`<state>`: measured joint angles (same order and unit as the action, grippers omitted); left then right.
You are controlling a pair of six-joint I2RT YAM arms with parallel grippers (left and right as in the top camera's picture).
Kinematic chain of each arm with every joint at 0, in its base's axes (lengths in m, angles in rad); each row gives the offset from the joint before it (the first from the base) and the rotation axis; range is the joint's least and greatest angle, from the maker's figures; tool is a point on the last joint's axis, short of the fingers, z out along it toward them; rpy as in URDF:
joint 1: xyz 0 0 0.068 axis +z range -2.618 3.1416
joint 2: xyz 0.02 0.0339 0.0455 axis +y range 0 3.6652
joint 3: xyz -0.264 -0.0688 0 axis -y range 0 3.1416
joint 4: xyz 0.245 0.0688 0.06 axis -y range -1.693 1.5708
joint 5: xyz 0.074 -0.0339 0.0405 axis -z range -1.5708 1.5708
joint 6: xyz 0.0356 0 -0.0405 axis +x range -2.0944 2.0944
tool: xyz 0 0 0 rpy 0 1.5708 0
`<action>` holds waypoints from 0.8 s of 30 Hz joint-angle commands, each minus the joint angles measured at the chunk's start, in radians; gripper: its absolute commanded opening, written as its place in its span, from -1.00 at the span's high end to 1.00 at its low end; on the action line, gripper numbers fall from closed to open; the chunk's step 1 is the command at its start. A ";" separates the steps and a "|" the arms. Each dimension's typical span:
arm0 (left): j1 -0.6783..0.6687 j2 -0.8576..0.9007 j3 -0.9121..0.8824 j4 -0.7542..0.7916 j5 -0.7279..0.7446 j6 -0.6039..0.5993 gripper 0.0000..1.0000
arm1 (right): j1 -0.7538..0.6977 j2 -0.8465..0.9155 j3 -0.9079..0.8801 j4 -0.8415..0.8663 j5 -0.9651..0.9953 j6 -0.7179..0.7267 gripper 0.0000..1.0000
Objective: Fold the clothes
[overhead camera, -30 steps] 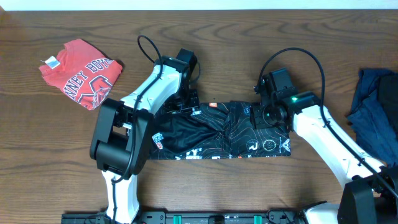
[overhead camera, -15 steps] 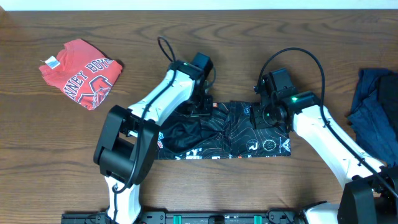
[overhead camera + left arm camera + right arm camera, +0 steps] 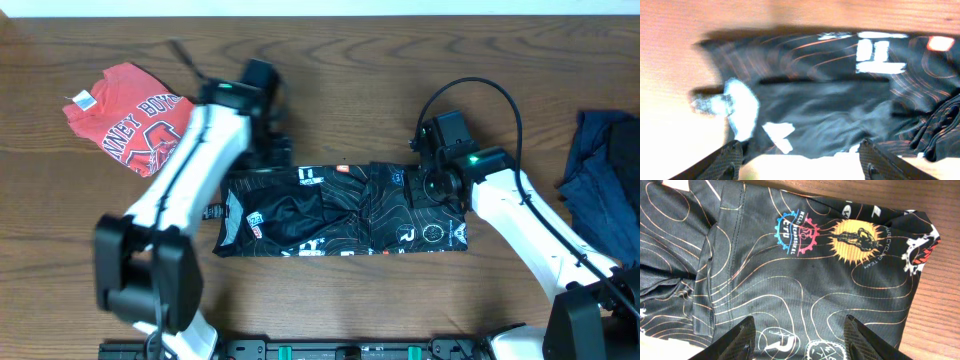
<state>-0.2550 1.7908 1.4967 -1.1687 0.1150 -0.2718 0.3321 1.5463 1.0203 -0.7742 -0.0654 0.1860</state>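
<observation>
The black shirt [image 3: 340,215] lies as a long band across the middle of the desk [image 3: 360,90], with its lettering and orange lines facing up. Its middle is rumpled and its right part lies flat. The left hand [image 3: 270,152] hangs over the band's upper left edge. In its wrist view, which is blurred, the 2 fingers [image 3: 727,159] stand wide apart with nothing between them. The right hand [image 3: 433,185] sits over the right part of the band. Its fingers [image 3: 742,339] are also apart, with flat cloth beneath and no fold pinched between them. A red shirt [image 3: 130,118] lies bunched at the far left, well apart, and navy clothes [image 3: 605,180] are heaped at the right edge.

The cloth looks thin, light and limp, probably slick like a sports jersey. It should slide easily on the wood and sag wherever it is not held. A grip likely works best at an end corner or along a hem, pinching all layers together. A grab in the rumpled middle would probably lift only 1 layer.
</observation>
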 commanded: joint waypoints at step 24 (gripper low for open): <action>0.270 0.006 -0.367 0.275 0.198 0.279 -0.70 | -0.006 -0.019 0.019 -0.005 0.016 0.016 -0.11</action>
<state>0.0113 1.7878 1.1538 -0.9062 0.2855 -0.0238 0.3321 1.5459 1.0203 -0.7776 -0.0551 0.1867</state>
